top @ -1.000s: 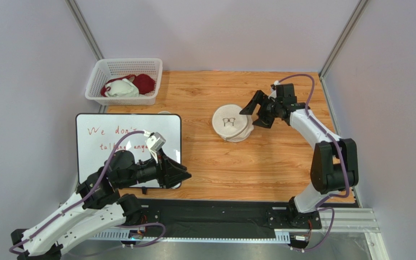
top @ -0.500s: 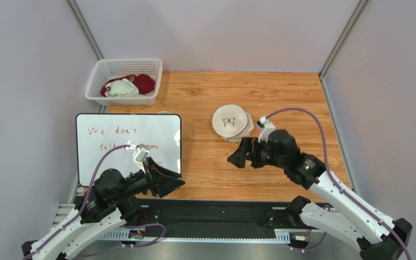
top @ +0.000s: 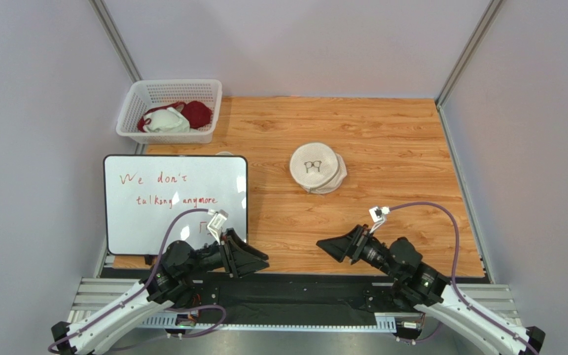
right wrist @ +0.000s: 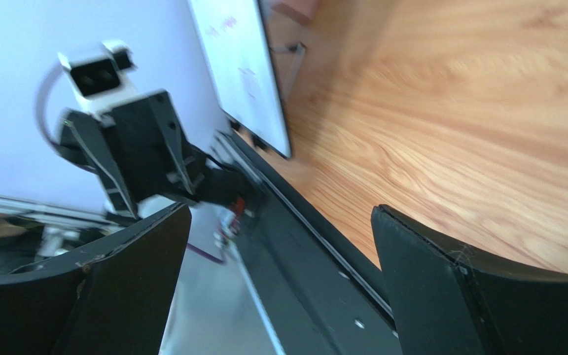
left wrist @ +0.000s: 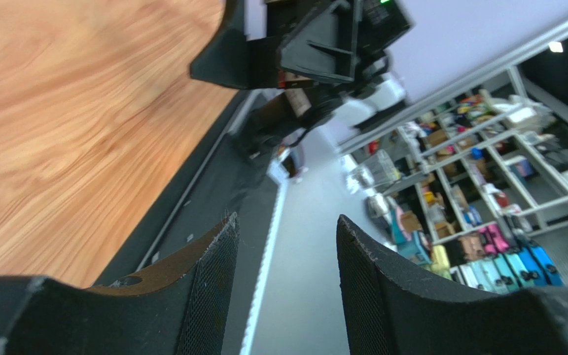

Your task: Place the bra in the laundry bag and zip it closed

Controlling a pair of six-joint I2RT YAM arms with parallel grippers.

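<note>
The laundry bag (top: 316,168), a round off-white mesh pouch with a small black drawing on top, lies closed on the wooden table (top: 383,133), mid-table. The pale beige bra is not visible in any view. My left gripper (top: 254,260) is open and empty at the near table edge, pointing right. My right gripper (top: 331,246) is open and empty at the near edge, pointing left. Both are far from the bag. In the left wrist view the left gripper (left wrist: 287,244) faces the right arm; in the right wrist view the right gripper (right wrist: 279,244) faces the left arm.
A white lattice basket (top: 168,111) at the back left holds a dark red garment (top: 196,112) and a white garment (top: 167,120). A whiteboard (top: 176,200) with red writing lies at the left. The black base rail (top: 294,288) runs along the near edge.
The right arm has pulled back from beside the laundry bag down to the near table edge. The left arm has also lowered and retracted toward its base. The bag has not moved.
</note>
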